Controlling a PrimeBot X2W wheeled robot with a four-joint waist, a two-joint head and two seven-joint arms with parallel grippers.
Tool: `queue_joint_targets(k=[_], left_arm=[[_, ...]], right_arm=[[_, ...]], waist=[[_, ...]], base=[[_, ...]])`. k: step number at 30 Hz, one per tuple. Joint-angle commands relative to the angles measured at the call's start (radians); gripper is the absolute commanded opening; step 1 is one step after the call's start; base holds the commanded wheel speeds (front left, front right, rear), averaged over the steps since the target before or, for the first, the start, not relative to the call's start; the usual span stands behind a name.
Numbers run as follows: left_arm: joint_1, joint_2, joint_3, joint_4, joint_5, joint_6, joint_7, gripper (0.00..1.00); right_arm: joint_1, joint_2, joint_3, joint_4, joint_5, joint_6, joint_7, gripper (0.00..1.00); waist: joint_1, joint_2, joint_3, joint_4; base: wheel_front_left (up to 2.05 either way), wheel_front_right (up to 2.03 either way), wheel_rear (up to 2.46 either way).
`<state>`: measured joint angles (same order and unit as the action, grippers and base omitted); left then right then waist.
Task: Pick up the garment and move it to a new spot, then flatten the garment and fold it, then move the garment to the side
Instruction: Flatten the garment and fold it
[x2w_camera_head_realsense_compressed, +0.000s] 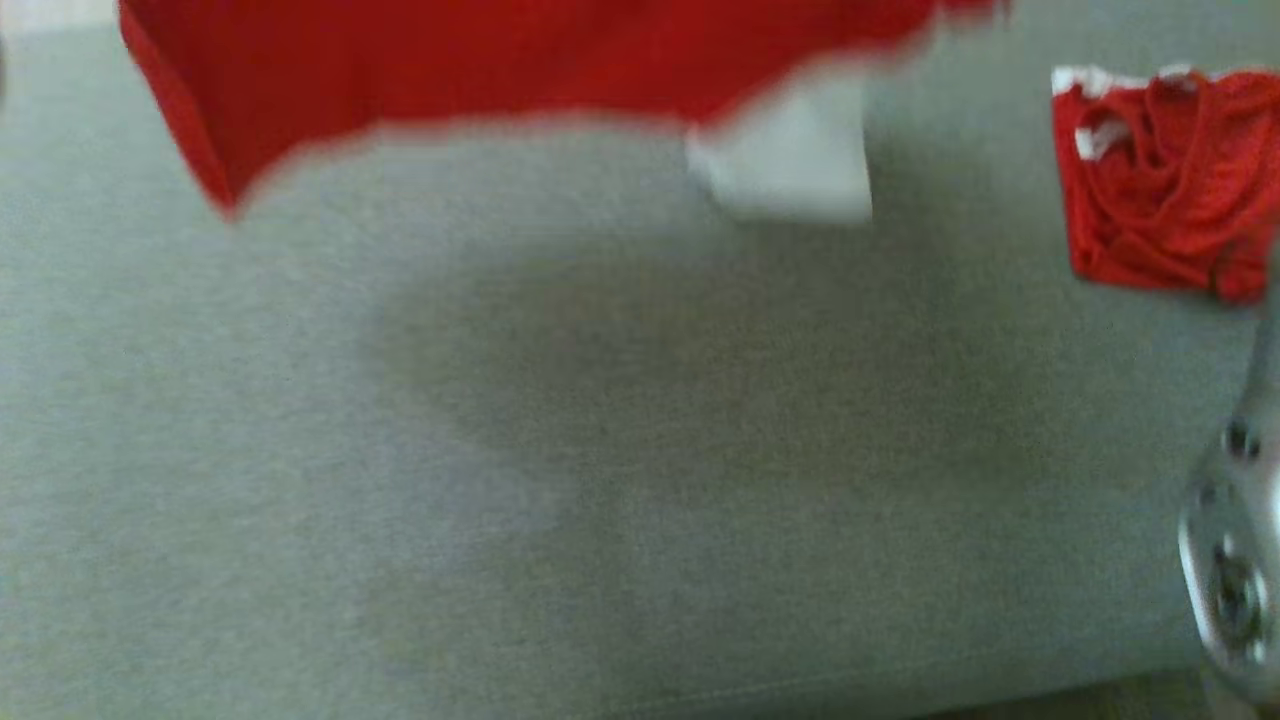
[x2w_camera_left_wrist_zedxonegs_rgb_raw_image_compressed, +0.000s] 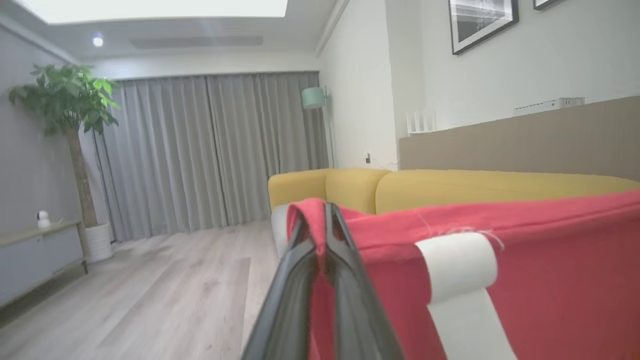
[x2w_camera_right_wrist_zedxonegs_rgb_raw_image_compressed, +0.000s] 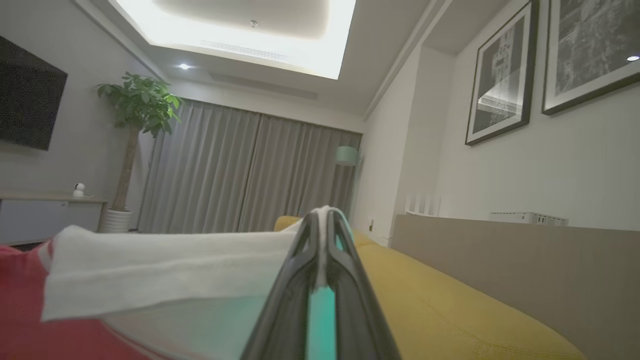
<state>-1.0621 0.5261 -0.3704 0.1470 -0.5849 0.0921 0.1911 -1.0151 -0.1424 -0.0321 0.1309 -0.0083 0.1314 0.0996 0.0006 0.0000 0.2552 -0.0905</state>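
Note:
The garment (x2w_camera_head_realsense_compressed: 480, 60), a red jersey with a white sleeve (x2w_camera_head_realsense_compressed: 790, 165), hangs blurred across the top of the head view, lifted off the grey surface (x2w_camera_head_realsense_compressed: 500, 450). In the left wrist view my left gripper (x2w_camera_left_wrist_zedxonegs_rgb_raw_image_compressed: 320, 235) is shut on a red edge of the garment (x2w_camera_left_wrist_zedxonegs_rgb_raw_image_compressed: 550, 270), which stretches taut to the right with a white band across it. The right wrist view has my right gripper (x2w_camera_right_wrist_zedxonegs_rgb_raw_image_compressed: 324, 220) shut on the garment's white sleeve fabric (x2w_camera_right_wrist_zedxonegs_rgb_raw_image_compressed: 165, 270), which spreads to the left.
A folded red top lies on the grey surface at the far right. A silver arm joint (x2w_camera_head_realsense_compressed: 1235, 560) stands at the lower right edge. A yellow sofa (x2w_camera_left_wrist_zedxonegs_rgb_raw_image_compressed: 475, 187), grey curtains and a potted plant (x2w_camera_left_wrist_zedxonegs_rgb_raw_image_compressed: 70, 100) lie beyond.

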Motion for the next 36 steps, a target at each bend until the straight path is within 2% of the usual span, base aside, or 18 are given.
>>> queue_joint_targets(k=[1,4,8,13,19,24,29,36], left_arm=[[-0.147,0.048,0.025,0.053,0.057,-0.029,-0.068,0.0],[-0.261,0.04,0.013,0.162,0.103,-0.063,-0.155,0.0],[-0.336,0.012,-0.014,0.282,0.143,-0.097,-0.266,0.0],[-0.308,-0.042,-0.044,0.418,0.136,-0.132,-0.357,0.0],[-0.177,-0.078,-0.061,0.53,0.105,-0.162,-0.422,0.0],[-0.082,-0.095,-0.046,0.551,0.066,-0.179,-0.442,0.0],[0.047,-0.123,-0.041,0.521,0.03,-0.19,-0.449,0.0],[0.273,-0.154,0.006,0.408,0.005,-0.159,-0.452,0.0]], right_arm=[[-0.138,0.047,0.012,0.064,-0.029,-0.001,-0.054,0.0],[-0.249,0.079,0.011,0.167,-0.051,-0.001,-0.11,0.0],[-0.292,0.091,0.036,0.253,-0.048,-0.001,-0.176,0.0],[-0.209,0.092,0.08,0.318,0.006,-0.001,-0.256,0.0],[-0.052,0.092,0.089,0.371,0.032,-0.001,-0.318,0.0],[0.05,0.092,0.088,0.357,0.067,-0.001,-0.341,0.0],[0.209,0.092,0.073,0.279,0.083,-0.001,-0.353,0.0],[0.488,0.092,0.035,0.133,0.122,-0.001,-0.344,0.0]], waist=[[-0.0006,0.0,0.114,-0.068],[-0.0006,0.0,0.174,-0.099],[-0.0006,0.0,0.26,-0.11],[-0.0006,0.0,0.346,-0.095],[-0.0006,0.0,0.37,-0.064],[-0.0006,0.0,0.352,-0.045],[-0.0006,0.0,0.297,-0.015],[-0.0006,0.0,0.17,0.013]], base=[[0.0,0.0,0.0],[0.0,0.0,0.0],[0.0,0.0,0.0],[0.0,0.0,0.0],[0.0,0.0,0.0],[0.0,0.0,0.0],[0.0,0.0,0.0],[0.0,0.0,0.0]])
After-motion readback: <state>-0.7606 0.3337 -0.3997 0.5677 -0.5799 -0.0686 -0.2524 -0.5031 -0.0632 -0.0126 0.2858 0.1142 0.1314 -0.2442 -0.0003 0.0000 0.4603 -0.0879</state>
